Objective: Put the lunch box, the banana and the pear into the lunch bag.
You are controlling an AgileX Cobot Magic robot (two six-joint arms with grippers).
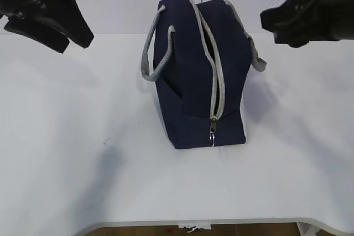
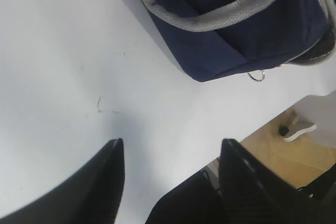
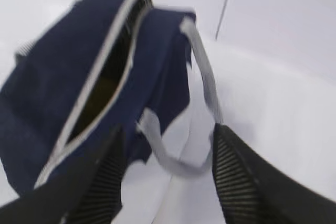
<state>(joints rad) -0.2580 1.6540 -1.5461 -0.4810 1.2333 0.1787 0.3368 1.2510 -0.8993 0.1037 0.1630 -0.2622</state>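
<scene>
Lunch bag stands upright mid-table, ring-pull end nearest the camera, long axis running away, zipper parted. Box, banana and pear aren't visible, maybe packed already. Left gripper and right gripper hover spread and empty, likely zipping comes next.

No legible text or labels anywhere.

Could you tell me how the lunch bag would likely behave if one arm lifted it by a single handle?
The lunch bag looks like soft fabric, so it would probably sag and tilt rather than rise level. Its grey handles droop in loose loops, so they would likely slide in a tool. The zipper gapes along the top, so the mouth may pinch shut under the pull.
</scene>
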